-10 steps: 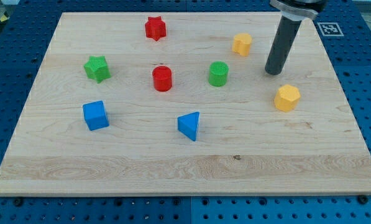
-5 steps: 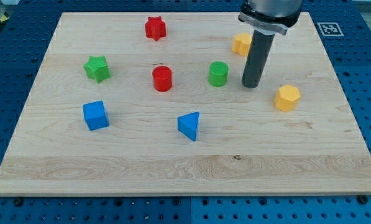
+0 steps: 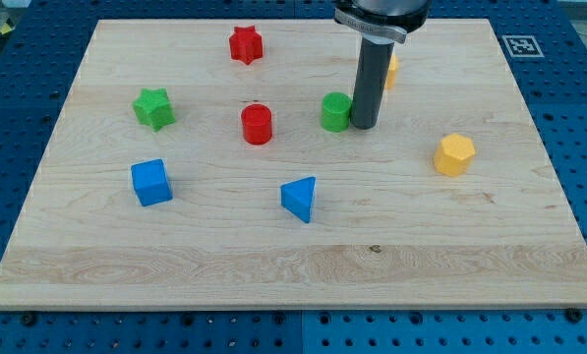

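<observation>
Camera view shows a wooden board (image 3: 529, 265) lying on a blue perforated table (image 3: 8, 118), with my tip (image 3: 363, 126) planted on the board's surface toward its top edge, right of centre. The rod carries no gripper, so it holds nothing; it stands nearly upright, its long axis running up toward the board's top edge. The green cylinder (image 3: 336, 112) sits just beside the tip on the view's left, apparently touching it, though the contact line is too fine to be sure. A yellow block (image 3: 392, 67), its shape mostly hidden behind the rod, peeks out just right of the shaft near the top edge. The red cylinder (image 3: 257, 124) stands left of the green cylinder, well apart from the tip. The yellow hexagonal block (image 3: 454, 154) lies toward the board's right edge. The red star (image 3: 245, 44) is near the top edge, the green star (image 3: 153, 107) toward the left edge, the blue cube (image 3: 151, 182) below it, and the blue triangular block (image 3: 300, 199) near the board's middle.
</observation>
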Controlling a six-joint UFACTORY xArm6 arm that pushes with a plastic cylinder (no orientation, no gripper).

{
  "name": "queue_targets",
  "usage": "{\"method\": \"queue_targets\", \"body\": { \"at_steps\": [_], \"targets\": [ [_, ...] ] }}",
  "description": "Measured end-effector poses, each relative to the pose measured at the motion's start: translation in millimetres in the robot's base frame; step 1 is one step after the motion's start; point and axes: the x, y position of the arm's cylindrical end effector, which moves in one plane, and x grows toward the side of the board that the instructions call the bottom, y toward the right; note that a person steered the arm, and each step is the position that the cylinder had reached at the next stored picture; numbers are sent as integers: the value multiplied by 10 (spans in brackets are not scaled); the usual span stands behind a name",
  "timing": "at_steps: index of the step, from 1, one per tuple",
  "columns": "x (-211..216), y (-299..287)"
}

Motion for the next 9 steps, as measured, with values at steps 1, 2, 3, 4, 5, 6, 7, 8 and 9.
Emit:
{"method": "queue_targets", "body": {
  "at_steps": [1,2,3,4,5,6,7,8,9],
  "targets": [
    [65,-48],
    [65,-151],
    [29,-235],
    [-23,-317],
    [-114,-393],
    [-229,-446],
    [-323,-484],
    [-325,-545],
    [-325,-678]
  ]
}}
